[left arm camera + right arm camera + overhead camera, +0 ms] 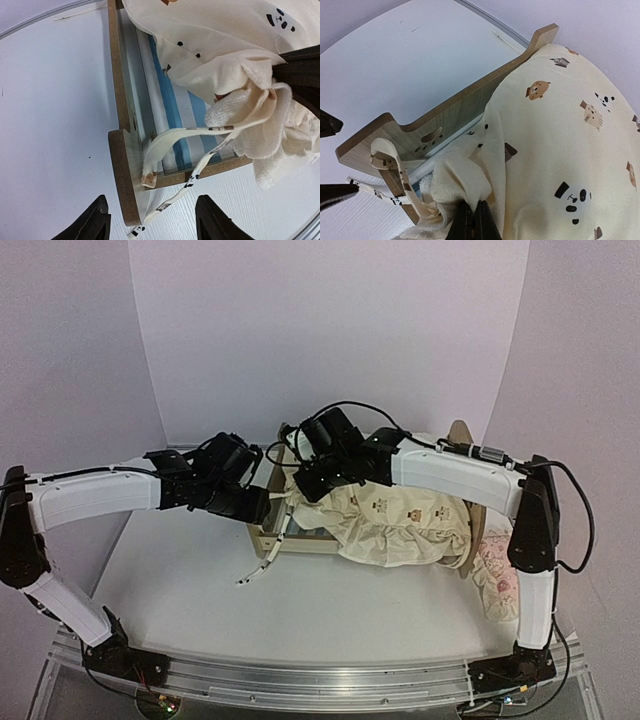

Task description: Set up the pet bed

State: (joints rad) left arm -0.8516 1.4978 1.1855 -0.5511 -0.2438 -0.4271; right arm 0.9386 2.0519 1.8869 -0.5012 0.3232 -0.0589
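The pet bed is a light-wood frame at the table's middle, with a blue-and-white striped mattress. Its near end board has a paw-print cutout. A cream animal-print cushion lies bunched over the bed. My right gripper is shut on a folded corner of that cushion at the bed's left end. Two cushion ties hang over the board's corner. My left gripper stands open just outside that corner, its fingers apart with only a tie end below them.
A small pink ruffled pillow lies on the table right of the bed, by the right arm. One tie trails onto the white table in front of the bed. Purple walls close in the back and sides.
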